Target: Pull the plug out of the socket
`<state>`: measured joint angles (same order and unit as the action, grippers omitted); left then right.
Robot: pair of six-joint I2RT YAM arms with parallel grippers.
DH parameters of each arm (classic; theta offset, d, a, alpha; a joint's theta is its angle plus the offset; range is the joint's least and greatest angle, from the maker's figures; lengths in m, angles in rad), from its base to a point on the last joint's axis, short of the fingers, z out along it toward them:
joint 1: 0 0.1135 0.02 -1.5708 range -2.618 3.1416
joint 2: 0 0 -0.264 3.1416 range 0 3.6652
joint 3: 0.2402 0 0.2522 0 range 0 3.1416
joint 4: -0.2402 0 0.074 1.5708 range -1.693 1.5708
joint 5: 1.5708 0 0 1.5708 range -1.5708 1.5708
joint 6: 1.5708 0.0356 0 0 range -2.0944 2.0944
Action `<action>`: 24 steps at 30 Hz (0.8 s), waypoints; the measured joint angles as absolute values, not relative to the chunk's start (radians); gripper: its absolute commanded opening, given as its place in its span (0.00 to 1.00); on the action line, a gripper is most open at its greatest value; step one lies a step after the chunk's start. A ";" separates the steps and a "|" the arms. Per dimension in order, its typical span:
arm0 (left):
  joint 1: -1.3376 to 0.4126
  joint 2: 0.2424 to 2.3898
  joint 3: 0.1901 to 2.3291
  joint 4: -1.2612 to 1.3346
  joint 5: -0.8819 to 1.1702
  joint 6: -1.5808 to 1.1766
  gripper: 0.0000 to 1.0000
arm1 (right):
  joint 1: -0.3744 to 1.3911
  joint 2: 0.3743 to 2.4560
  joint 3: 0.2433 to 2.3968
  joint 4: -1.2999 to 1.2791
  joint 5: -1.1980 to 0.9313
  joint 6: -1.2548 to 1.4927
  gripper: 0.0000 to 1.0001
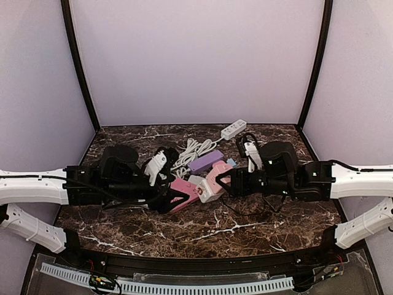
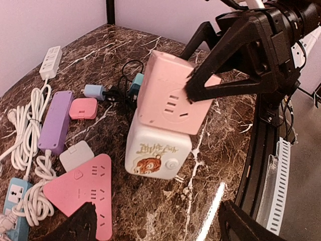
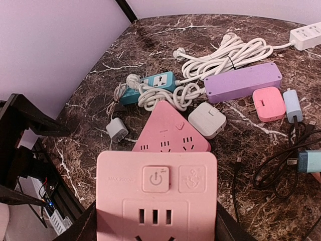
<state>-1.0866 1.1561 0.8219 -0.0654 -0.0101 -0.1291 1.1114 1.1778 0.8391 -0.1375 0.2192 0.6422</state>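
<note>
1. Right gripper [image 3: 156, 221]: clamped on the pink socket [image 3: 156, 181], near the table [image 1: 245, 227] centre.
2. Left gripper [image 2: 160, 226]: wide apart, empty, just short of the plug.
3. White plug [image 2: 156, 149]: seated under the socket, not separated. Grasp and pull remain.

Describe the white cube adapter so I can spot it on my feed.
Find the middle of the marble table, where the right claw clamps a pink cube socket. The white cube adapter is joined beneath that socket in the left wrist view. It alone carries an orange cartoon print.
</note>
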 measured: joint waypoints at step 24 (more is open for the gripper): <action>-1.183 1.436 0.857 0.141 -0.067 0.064 0.88 | 1.112 1.195 0.855 -0.112 0.102 0.672 0.00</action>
